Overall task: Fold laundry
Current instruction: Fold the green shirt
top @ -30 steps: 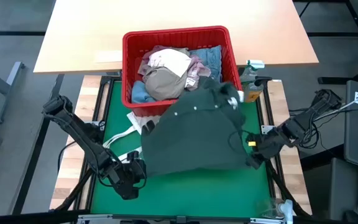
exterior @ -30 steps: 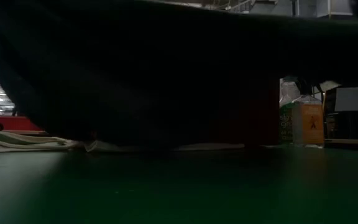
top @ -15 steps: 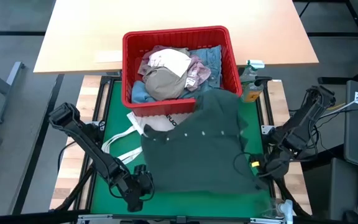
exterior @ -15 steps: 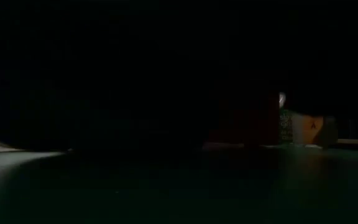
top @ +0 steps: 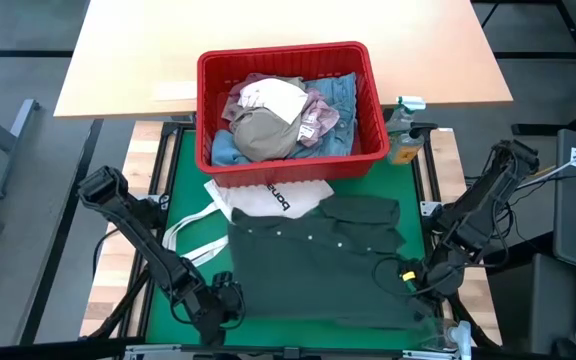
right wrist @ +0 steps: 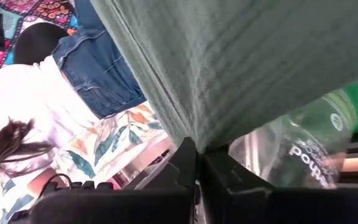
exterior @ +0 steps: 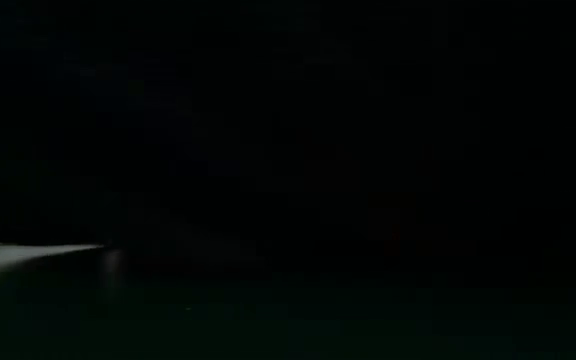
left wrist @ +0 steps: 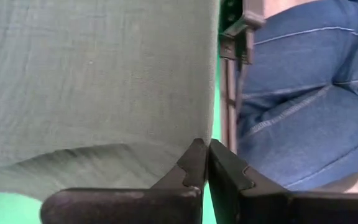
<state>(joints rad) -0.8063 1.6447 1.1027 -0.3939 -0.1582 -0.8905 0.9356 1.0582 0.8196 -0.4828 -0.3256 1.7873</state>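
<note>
Across the green table mat (top: 183, 190), seen from above, a dark green button-front top (top: 318, 265) was spread nearly flat, its collar end reaching toward a red plastic basket (top: 288, 168) at the far edge. The left gripper (top: 225, 303) was placed at the near left corner of that garment, and in the left wrist view its two dark fingers (left wrist: 194, 171) were pressed together with the greyish-green cloth (left wrist: 92, 81) pinched between them. The right gripper (top: 415, 283) was set at the near right corner, and in the right wrist view its fingers (right wrist: 188, 165) were likewise closed on the hem of the same cloth (right wrist: 253, 62). A white tote bag with black lettering (top: 268, 198) was partly covered by the top, its straps trailing off toward the left arm. Inside the basket the remaining laundry was heaped: beige trousers (top: 263, 135), a mottled pink top (top: 320, 110), light blue denim jeans (top: 343, 95) and a pale white item (top: 273, 97) on top. A small spray bottle and an orange container (top: 405, 125) stood just beside the basket on its right. A clear plastic bottle (right wrist: 303, 149) was seen in the right wrist view beyond the cloth, and a person in blue denim (left wrist: 303, 106) was seen past the table edge. The low view was almost wholly dark.
</note>
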